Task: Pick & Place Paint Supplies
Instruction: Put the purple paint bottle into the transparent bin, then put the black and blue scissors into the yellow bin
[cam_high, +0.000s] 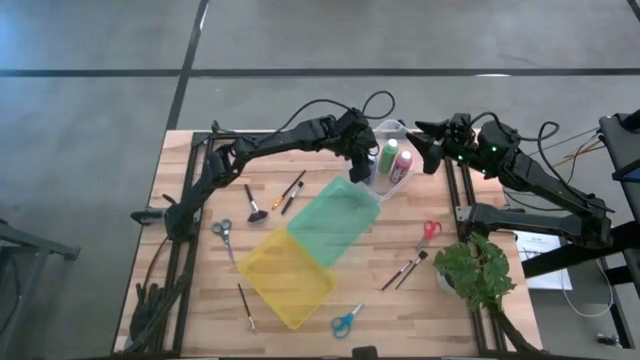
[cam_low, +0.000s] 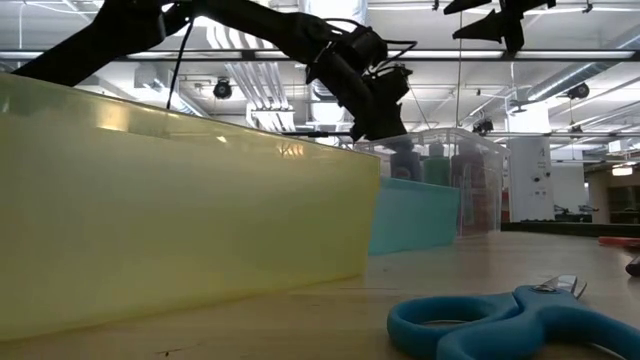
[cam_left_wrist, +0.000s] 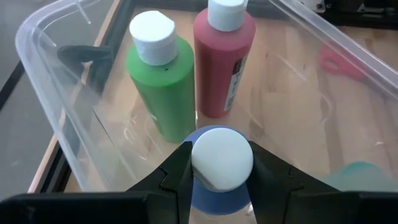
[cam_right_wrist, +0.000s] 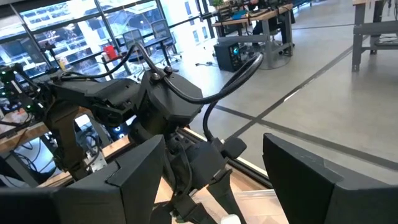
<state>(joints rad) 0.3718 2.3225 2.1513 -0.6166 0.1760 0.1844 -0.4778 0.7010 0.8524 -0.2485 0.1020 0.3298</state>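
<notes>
While the left arm reaches over the clear bin, the readings stand as follows.

Left gripper (cam_left_wrist: 222, 186): over the clear bin (cam_left_wrist: 50, 93); jaws pinched on the white cap of the blue paint bottle (cam_left_wrist: 214, 199), one finger on each side of the cap.

Blue paint bottle: upright between the left jaws, inside the clear bin; whether its base touches the bin floor, cannot tell.

Green paint bottle (cam_left_wrist: 163, 81): standing in the clear bin just ahead of the left jaws, white cap on.

Red paint bottle (cam_left_wrist: 222, 59): beside the green one and touching it, also ahead of the left jaws.

Right gripper (cam_right_wrist: 211, 180): raised near the table's far edge, just beside the clear bin, jaws part open, nothing between them.

Brushes (cam_high: 292, 192): on the wood, well away from both sets of jaws; more by the plant (cam_high: 478, 270).

Scissors: grey-handled (cam_high: 222, 230), red-handled (cam_high: 430, 230), blue-handled (cam_high: 347, 320), all on the table, far from either gripper.

Green bin (cam_high: 335, 220) and yellow bin (cam_high: 285, 275): overlapping at mid-table, toward the near side of the left jaws.
</notes>
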